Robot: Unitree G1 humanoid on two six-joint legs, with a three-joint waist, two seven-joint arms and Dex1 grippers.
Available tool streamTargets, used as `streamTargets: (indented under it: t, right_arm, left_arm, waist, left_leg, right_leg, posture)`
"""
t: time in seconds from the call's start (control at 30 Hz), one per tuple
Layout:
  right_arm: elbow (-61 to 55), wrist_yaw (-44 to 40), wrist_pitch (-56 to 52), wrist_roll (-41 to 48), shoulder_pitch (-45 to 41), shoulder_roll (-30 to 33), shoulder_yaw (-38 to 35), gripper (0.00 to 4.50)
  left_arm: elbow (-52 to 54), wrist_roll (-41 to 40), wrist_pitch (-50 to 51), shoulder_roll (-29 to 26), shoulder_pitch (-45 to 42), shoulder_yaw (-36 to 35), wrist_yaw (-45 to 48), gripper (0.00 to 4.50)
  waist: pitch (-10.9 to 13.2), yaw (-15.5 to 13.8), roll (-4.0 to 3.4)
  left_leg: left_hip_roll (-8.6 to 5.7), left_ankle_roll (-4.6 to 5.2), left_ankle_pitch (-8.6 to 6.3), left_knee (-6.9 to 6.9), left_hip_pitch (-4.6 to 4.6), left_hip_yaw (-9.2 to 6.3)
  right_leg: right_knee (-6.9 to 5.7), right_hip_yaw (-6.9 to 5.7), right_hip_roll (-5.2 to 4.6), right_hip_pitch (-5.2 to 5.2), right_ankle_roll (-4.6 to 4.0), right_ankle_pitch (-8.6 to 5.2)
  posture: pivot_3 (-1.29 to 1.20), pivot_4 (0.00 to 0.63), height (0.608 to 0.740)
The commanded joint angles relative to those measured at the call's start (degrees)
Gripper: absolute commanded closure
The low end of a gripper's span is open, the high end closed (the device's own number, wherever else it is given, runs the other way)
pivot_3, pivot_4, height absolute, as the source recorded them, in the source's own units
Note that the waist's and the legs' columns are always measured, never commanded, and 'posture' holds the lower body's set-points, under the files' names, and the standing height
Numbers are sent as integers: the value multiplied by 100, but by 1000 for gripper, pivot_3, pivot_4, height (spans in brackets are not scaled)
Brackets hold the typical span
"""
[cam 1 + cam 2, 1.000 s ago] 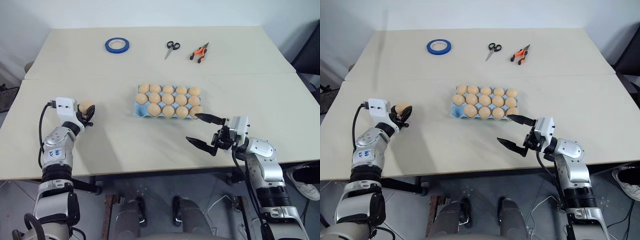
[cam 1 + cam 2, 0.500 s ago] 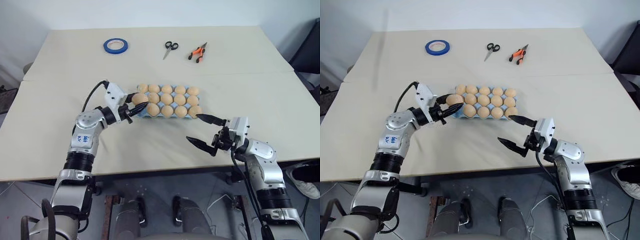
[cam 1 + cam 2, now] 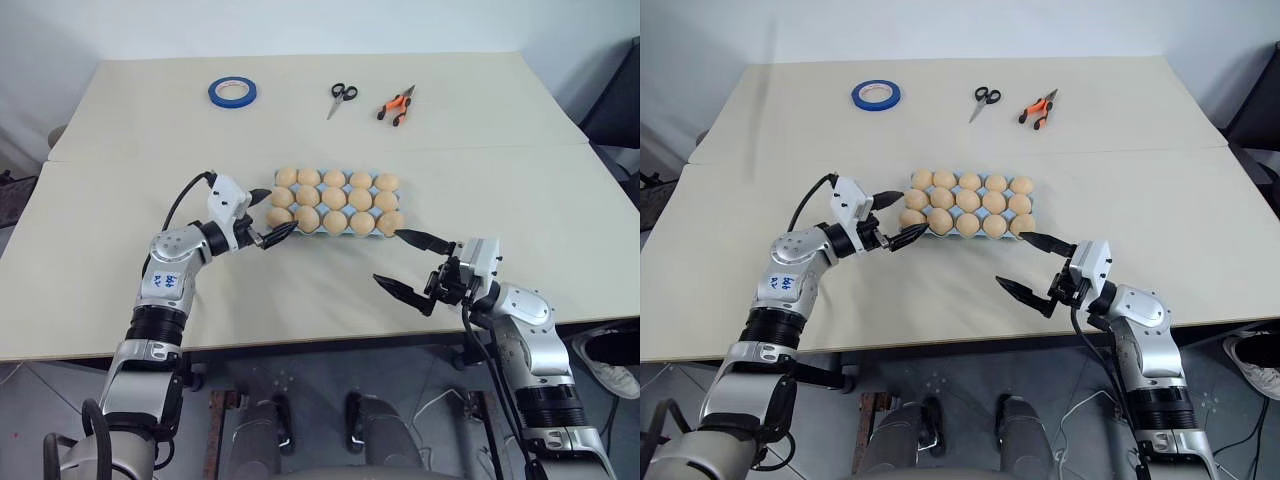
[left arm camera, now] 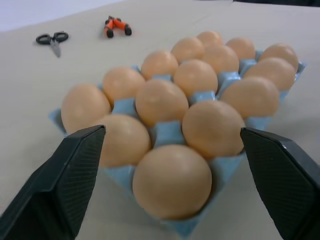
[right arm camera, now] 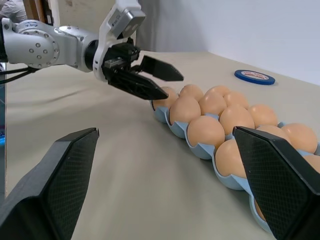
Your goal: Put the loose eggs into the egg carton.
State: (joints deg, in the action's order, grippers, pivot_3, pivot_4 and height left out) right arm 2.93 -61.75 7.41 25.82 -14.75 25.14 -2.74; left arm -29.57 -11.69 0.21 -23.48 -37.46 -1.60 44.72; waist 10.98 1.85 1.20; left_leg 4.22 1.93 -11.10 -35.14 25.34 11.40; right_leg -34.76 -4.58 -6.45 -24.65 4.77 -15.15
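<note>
1. Head views: I see the egg carton (image 3: pixel 333 203) mid-surface, every cup filled with eggs (image 3: pixel 334 198). My left claw (image 3: pixel 268 217) sits at the carton's left end, fingers spread, one finger above and one below the corner egg, gripping nothing. My right claw (image 3: pixel 411 264) hovers near the carton's near right corner, fingers wide apart and empty. Along the far edge lie a blue tape roll (image 3: pixel 233 92), scissors (image 3: pixel 342 97) and orange pliers (image 3: pixel 398 104).
2. Left wrist view: both fingers (image 4: pixel 65 175) flank the carton's (image 4: pixel 167 134) near corner egg (image 4: pixel 171 180) without touching it.
3. Right wrist view: my wide-open fingers (image 5: pixel 60 175) frame the carton (image 5: pixel 175 127), and the left claw (image 5: pixel 152 82) hangs spread at its far end.
</note>
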Motion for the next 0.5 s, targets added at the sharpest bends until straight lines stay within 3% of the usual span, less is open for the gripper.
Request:
streamTargets:
  t: [0.03, 0.5]
  right_arm:
    - [-174, 32, 18, 68, -4, 97, -141, 0]
    - [214, 183, 39, -94, -292, 192, -167, 0]
  left_arm:
    - [460, -200, 7, -208, 141, -252, 119, 27]
    - [1645, -630, 22, -1419, 1830, -1175, 656, 27]
  waist:
    - [0, 0, 0]
    - [0, 22, 0]
  left_leg:
    - [0, 0, 0, 0, 1, 0]
    - [3, -3, -2, 14, -1, 4]
  right_leg:
    - [0, 0, 0, -1, 0, 0]
    - [8, 9, -2, -5, -32, -18]
  posture:
    - [0, 150, 740]
    - [0, 150, 740]
